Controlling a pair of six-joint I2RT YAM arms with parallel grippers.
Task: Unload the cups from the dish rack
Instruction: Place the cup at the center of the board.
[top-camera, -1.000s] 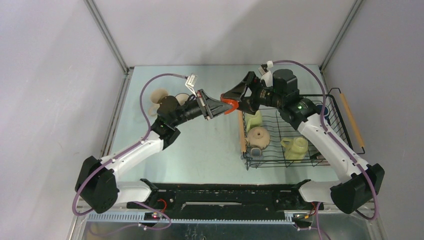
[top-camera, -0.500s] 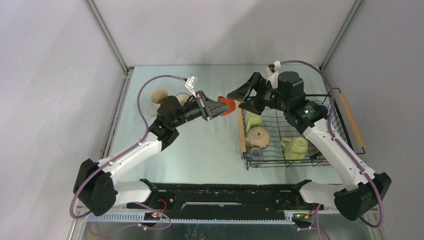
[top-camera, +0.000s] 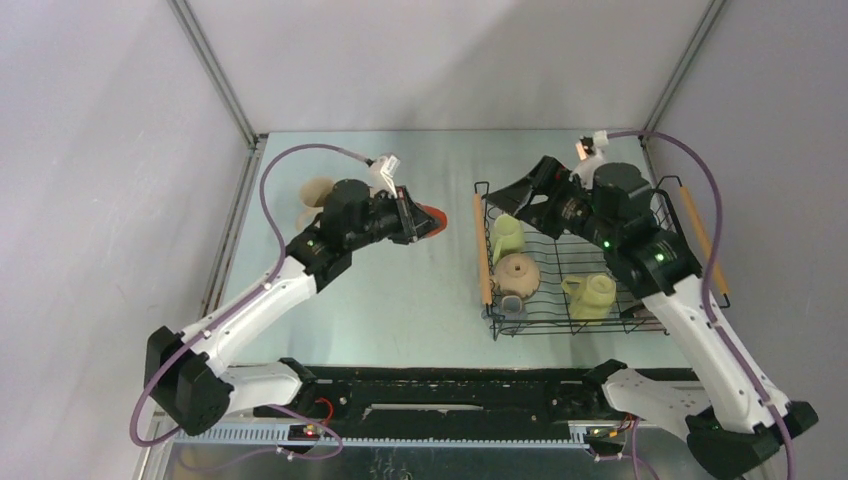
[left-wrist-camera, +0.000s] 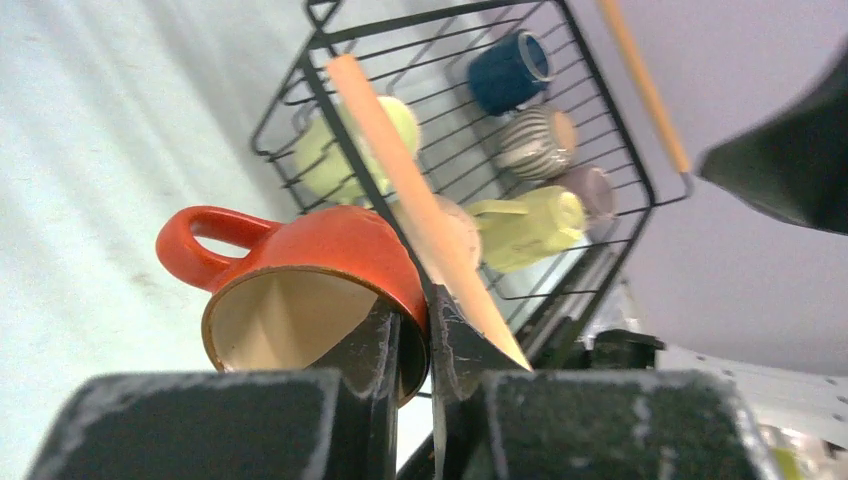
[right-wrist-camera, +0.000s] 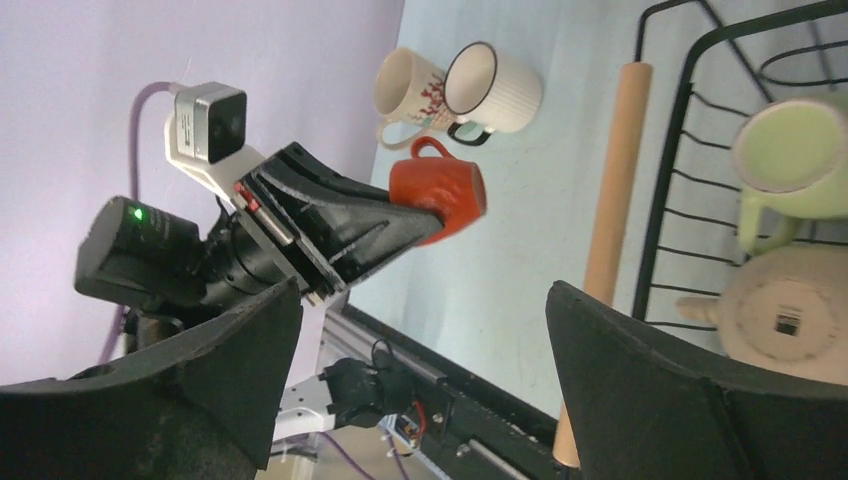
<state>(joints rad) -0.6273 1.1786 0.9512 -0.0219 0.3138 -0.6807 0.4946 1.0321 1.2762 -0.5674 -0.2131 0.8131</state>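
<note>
Left of the rack (top-camera: 590, 331): my left end effector (top-camera: 418, 218) holds the orange mug (top-camera: 432, 218) over the counter (top-camera: 400, 290), well apart from the wire.
Left grip: clamped on the mug's wall, one finger inside the mouth and one outside. I judge a rim pinch suits a cup too broad to span, and it leaves the handle free.
Mug attitude: tipped on its side with its mouth toward my left wrist camera. In the right wrist view the handle is turned toward the mugs on the counter. I judge it needs righting before release.
Drop zone: a cream mug (right-wrist-camera: 405, 85) and a ribbed white mug (right-wrist-camera: 495, 90) lie together at the far left of the counter. The orange mug hangs near them, so I read this as the placing step.
Right end effector (top-camera: 512, 200): jaws spread wide with nothing between them, over the rack's far-left corner above a green mug (top-camera: 508, 238). It is probably staged for the next pick.
Rack load: that green mug, a tan mug (top-camera: 517, 272) mouth down, a second green mug (top-camera: 592, 295) and a grey mug (top-camera: 512, 308) at the near-left corner. The left wrist view adds a blue mug (left-wrist-camera: 510, 70) and a striped mug (left-wrist-camera: 538, 142). Much of the unloading remains.
Risk: a thin rim grip may let the mug swing or slip. I would lower slowly, clear of the two mugs on the counter.
</note>
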